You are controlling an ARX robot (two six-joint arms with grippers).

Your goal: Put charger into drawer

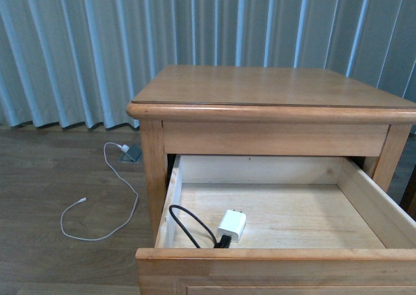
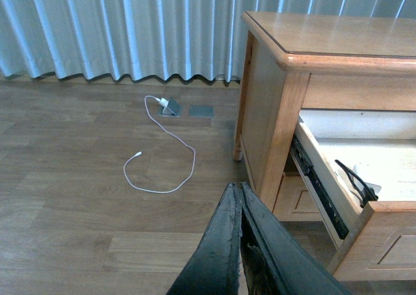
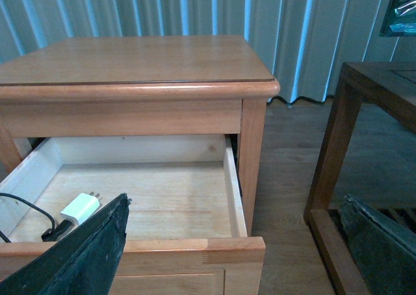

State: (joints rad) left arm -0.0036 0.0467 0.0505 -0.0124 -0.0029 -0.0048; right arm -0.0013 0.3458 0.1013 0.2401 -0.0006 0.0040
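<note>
The nightstand (image 1: 260,87) fills the centre and right of the front view. Its upper drawer (image 1: 273,255) is pulled well out toward the lower edge of the frame, showing the pale wood floor inside.

The charger (image 1: 232,225) lies flat on that floor, in the lower middle of the frame and just behind the drawer's front rail. Its long axis runs roughly front to back. The prongs point up-frame toward the drawer's back wall, and the black cable (image 1: 188,218) loops from its near end toward the drawer's left wall. The charger sits wholly inside the drawer, so the placing looks done. I judge that only pushing the drawer shut could remain.

Neither arm shows in the front view. The right gripper (image 3: 234,197) has its fingers spread wide with nothing between them. It hangs in front of the open drawer, with the charger (image 3: 80,208) just beyond one finger. The left gripper (image 2: 237,191) is pressed closed on nothing, out over the floor beside the nightstand's side panel.

The right arm therefore looks nearer to both the drawer front and the charger.

At the left of the front view, a thin white cable (image 1: 123,184) trails across the floor, well apart from the drawer.
</note>
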